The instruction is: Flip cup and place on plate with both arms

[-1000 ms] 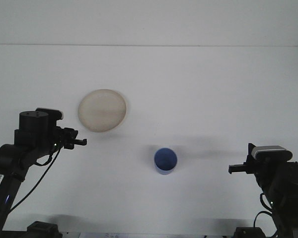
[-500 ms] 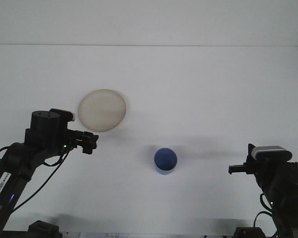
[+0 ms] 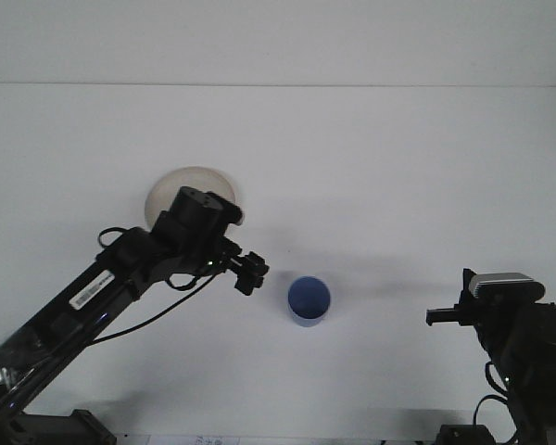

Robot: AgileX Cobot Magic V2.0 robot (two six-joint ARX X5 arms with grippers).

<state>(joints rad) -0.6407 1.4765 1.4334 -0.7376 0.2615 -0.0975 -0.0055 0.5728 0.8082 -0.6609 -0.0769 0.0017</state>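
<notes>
A blue cup point(image 3: 309, 300) stands on the white table, its open mouth turned toward the camera. The beige plate point(image 3: 171, 187) lies at the left rear, mostly covered by my left arm. My left gripper point(image 3: 251, 273) has its fingers apart and hangs just left of the cup, a short gap away, holding nothing. My right gripper point(image 3: 437, 317) rests at the right front, far from the cup, small and dark against the table.
The table's far edge meets a pale wall point(image 3: 278, 42) at the back. The left arm's link and cable point(image 3: 102, 287) stretch diagonally from the lower left corner toward the cup.
My left arm has swung right and forward, from beside the plate to just left of the cup, now covering most of the plate. The right arm and the cup have not moved.
</notes>
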